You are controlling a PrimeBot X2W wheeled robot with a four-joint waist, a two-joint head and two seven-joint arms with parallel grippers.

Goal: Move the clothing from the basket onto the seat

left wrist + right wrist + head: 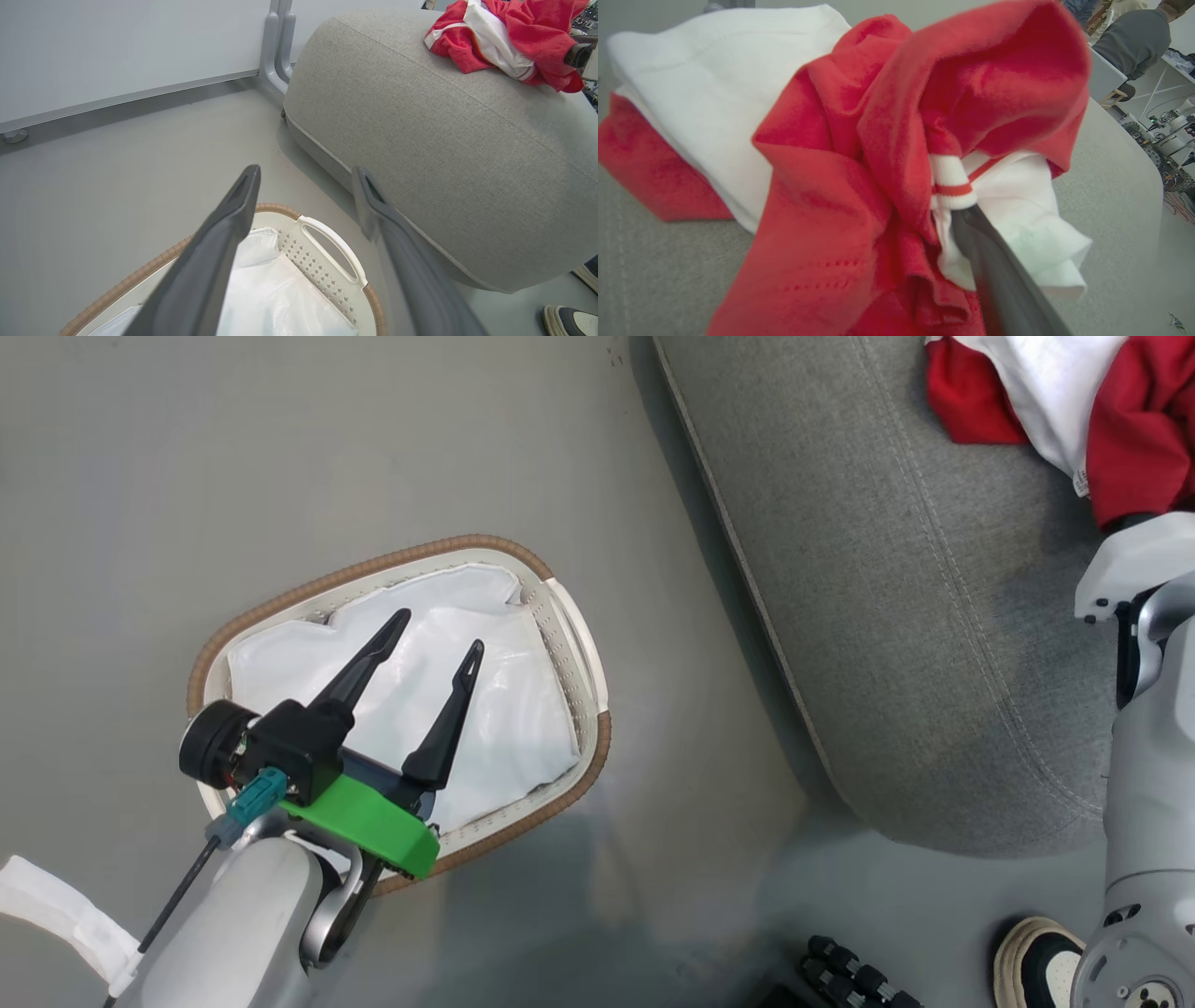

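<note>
Red plush and white panels, the clothing (859, 154) lies heaped on the seat (915, 616), bunched directly ahead of the right end effector (906, 219) and draped over it. One dark finger (994, 270) shows, its tip against a ribbed white cuff with a thin red stripe; the other finger is buried under a red fold, and though this end effector is nearly wide open, I cannot tell whether it has hold of the cloth.

The left end effector (441, 629) hovers with its fingers spread wide and nothing between them. Right beneath it sits the basket (392, 565), holding its crinkled, glossy white liner (485, 709) and no garment that I can see.

By my reading the transfer is essentially done: the garment is out of the basket and its weight rests on the cushion. What appears left is for the right end effector to come free of the folds and draw back without dragging fabric along.

The seat is a coarse grey weave, rounded at its edges, crossed by a stitched seam. The basket is oval cream plastic, perforated along its wall, with a brown woven rim and a slotted handle on the side toward the seat. The clothing looks soft, nappy and limp, slumping into deep creases.
</note>
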